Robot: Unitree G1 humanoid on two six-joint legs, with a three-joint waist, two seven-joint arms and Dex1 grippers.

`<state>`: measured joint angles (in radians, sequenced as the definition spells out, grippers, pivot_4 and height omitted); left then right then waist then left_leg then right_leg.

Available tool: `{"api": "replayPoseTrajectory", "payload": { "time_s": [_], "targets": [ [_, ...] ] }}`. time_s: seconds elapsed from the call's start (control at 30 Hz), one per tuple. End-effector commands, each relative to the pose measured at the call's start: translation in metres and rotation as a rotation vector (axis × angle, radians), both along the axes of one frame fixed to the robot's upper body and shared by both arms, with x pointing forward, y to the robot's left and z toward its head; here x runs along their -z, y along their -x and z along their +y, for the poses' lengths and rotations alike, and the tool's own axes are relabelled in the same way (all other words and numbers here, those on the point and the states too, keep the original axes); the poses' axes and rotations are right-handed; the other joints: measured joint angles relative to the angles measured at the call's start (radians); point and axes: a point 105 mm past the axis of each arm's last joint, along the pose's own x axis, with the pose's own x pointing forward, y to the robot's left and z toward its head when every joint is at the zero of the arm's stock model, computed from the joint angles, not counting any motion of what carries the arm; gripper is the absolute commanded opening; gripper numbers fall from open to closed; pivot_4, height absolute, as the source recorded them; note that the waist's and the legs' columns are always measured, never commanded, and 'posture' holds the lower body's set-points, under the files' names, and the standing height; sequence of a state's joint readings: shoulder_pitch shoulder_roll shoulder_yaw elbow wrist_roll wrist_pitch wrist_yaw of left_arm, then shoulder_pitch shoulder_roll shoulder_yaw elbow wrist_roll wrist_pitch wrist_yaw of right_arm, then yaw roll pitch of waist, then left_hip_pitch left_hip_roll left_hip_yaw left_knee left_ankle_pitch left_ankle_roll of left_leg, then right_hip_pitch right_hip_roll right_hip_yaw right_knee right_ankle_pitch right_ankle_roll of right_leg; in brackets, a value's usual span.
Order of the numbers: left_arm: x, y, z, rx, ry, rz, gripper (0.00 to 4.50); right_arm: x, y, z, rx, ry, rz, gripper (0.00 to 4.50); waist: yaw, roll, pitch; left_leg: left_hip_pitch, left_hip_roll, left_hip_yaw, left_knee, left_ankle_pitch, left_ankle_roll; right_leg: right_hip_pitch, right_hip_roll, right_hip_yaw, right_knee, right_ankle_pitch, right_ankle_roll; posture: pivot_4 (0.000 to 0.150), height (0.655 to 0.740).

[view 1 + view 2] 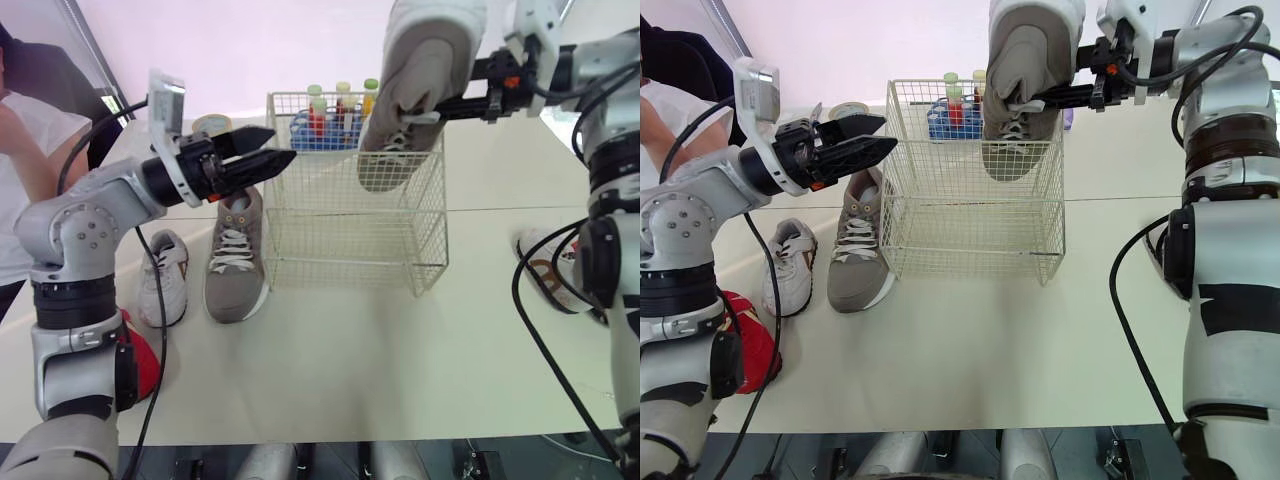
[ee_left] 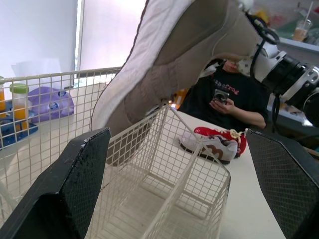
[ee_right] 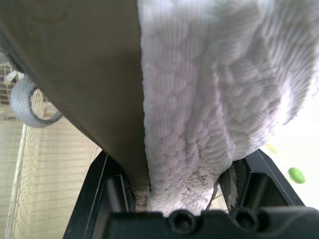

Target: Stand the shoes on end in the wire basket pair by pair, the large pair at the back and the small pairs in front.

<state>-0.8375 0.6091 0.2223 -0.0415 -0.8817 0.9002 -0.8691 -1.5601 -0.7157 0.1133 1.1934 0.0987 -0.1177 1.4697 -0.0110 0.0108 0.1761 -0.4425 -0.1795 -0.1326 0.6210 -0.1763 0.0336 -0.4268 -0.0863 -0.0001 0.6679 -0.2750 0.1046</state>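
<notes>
Shoe placement, large pair. Small white shoe [image 1: 163, 275] lay flat on the table [image 1: 350, 350], below and outboard of the left end effector [image 1: 282, 145]. The fingers of this end effector stood wide apart and empty, pointing at the wire basket [image 1: 350, 240]. Directly beneath it lay the second grey shoe [image 1: 235, 255], sole down and just beside the basket's left wall. The left arm was therefore the nearer one for the mate. Over the basket's right rear part hung the large grey shoe [image 1: 415, 90], gripped at its collar by the right end effector [image 1: 435, 108]. Its long axis ran at a clear slant, heel above the fingers and toe below them, at or just inside the rim. The coming move probably called for a straight descent. A patterned small shoe [image 1: 548, 268] lay on the table well below the right end effector.
</notes>
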Motion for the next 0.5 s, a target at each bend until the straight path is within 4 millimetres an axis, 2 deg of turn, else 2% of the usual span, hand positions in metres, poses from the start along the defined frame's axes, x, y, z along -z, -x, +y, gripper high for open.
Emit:
{"api": "replayPoseTrajectory", "payload": {
  "time_s": [0.03, 0.07, 0.1, 0.27, 0.43, 0.5],
  "targets": [
    [-0.014, 0.005, 0.001, -0.001, -0.005, -0.071, 4.50, 0.004, 0.000, -0.003, 0.005, 0.006, 0.005, 3.70, -0.001, 0.000, 0.000, 0.000, 0.000, 0.000, 0.000, 0.000, 0.000, 0.000, 0.000, 0.000, 0.000, 0.000, 0.000, 0.150, 0.7400],
    [-0.014, 0.005, 0.001, 0.001, -0.007, -0.072, 4.50, 0.005, 0.000, -0.004, 0.007, 0.005, 0.010, 4.24, -0.003, 0.000, 0.000, 0.000, 0.000, 0.000, 0.000, 0.000, 0.000, 0.000, 0.000, 0.000, 0.000, 0.000, 0.000, 0.150, 0.7400],
    [-0.014, 0.005, 0.000, 0.003, -0.008, -0.073, 4.50, 0.006, -0.001, -0.004, 0.009, 0.003, 0.010, 4.41, -0.004, 0.000, 0.000, 0.000, 0.000, 0.000, 0.000, 0.000, 0.000, 0.000, 0.000, 0.000, 0.000, 0.000, 0.000, 0.150, 0.7400],
    [-0.014, 0.005, -0.001, 0.008, -0.016, -0.077, 4.50, -0.003, 0.003, -0.005, 0.009, 0.021, -0.061, 4.41, -0.007, 0.000, 0.000, 0.000, 0.000, 0.000, -0.001, 0.001, -0.001, -0.002, 0.000, 0.000, 0.002, 0.000, 0.000, 0.150, 0.7400],
    [-0.014, 0.006, 0.001, 0.005, -0.028, -0.079, 4.50, -0.017, 0.015, -0.016, 0.047, 0.186, -0.195, 4.41, -0.007, 0.000, 0.000, 0.000, 0.000, 0.000, -0.003, 0.001, -0.002, -0.003, 0.000, 0.000, 0.002, 0.000, 0.000, 0.150, 0.7400],
    [-0.015, 0.005, 0.003, 0.000, -0.035, -0.082, 4.50, -0.025, 0.020, -0.020, 0.064, 0.192, -0.235, 4.41, -0.005, 0.000, 0.000, 0.000, 0.000, 0.000, -0.003, 0.001, -0.002, -0.002, 0.000, 0.000, 0.001, 0.000, 0.000, 0.150, 0.7400]
  ]
}}
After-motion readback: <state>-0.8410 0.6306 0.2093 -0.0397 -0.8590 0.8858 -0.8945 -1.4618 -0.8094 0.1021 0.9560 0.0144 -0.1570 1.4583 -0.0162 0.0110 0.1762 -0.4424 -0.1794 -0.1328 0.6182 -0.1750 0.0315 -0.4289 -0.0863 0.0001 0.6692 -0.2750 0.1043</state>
